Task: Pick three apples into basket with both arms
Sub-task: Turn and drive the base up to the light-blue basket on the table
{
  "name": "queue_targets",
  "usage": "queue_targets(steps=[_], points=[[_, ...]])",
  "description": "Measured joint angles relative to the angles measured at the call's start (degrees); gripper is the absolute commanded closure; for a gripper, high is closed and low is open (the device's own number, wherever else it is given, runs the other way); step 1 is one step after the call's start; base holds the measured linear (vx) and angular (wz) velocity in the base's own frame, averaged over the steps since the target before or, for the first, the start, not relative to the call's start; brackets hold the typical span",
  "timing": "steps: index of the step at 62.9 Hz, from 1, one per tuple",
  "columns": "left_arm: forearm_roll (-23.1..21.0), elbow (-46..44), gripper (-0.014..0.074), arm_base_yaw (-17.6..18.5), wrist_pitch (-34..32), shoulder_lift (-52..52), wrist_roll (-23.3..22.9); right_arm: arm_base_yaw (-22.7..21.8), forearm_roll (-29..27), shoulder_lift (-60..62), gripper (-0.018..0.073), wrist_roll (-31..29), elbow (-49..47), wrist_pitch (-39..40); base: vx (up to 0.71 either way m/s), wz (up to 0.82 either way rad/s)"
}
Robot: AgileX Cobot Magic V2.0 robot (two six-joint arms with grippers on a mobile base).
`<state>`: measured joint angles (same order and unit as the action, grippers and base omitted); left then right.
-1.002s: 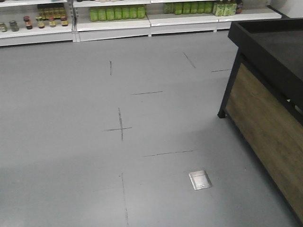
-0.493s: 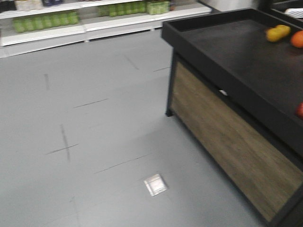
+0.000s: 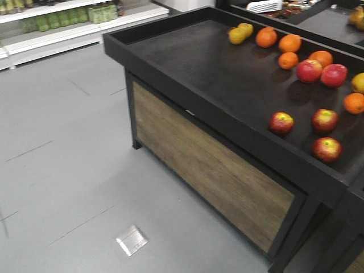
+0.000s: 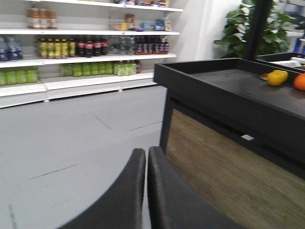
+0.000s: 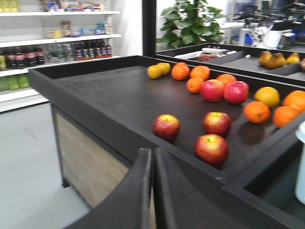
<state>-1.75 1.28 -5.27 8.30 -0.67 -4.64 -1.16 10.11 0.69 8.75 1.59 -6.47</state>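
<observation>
Firstly, the front-facing view is showing a black surface (image 3: 216, 74) with a wooden side panel (image 3: 210, 170), standing on a grey floor (image 3: 62, 187). Three apples (image 3: 281, 123) are lying just inside the rim of the surface above that panel, toward its right end, each one apart from the others. Farther in from the same rim, two brighter red apples (image 3: 321, 73) are sitting side by side, with oranges (image 3: 278, 42) around them and two yellow fruits (image 3: 240, 33) at the far rim.

Next, in the left wrist view, the left jaws are pressing together with nothing between them. They are hanging over the floor, outside the corner of the surface. Shelves of bottles (image 4: 86, 47) are standing behind.

Then, in the right wrist view, the right jaws are also closed and gripping nothing. They are hanging just outside the near rim of the surface, and the three apples are lying just inside this rim. A green plant (image 5: 190, 21) is standing behind the surface.
</observation>
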Motion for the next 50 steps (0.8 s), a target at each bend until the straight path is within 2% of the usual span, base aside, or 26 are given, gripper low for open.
queue_targets(steps=[50], points=[[0.0, 0.0, 0.0603, 0.0, 0.0, 0.0, 0.0, 0.0, 0.0, 0.0, 0.0564, 0.0, 0.0, 0.0, 0.1, -0.33]])
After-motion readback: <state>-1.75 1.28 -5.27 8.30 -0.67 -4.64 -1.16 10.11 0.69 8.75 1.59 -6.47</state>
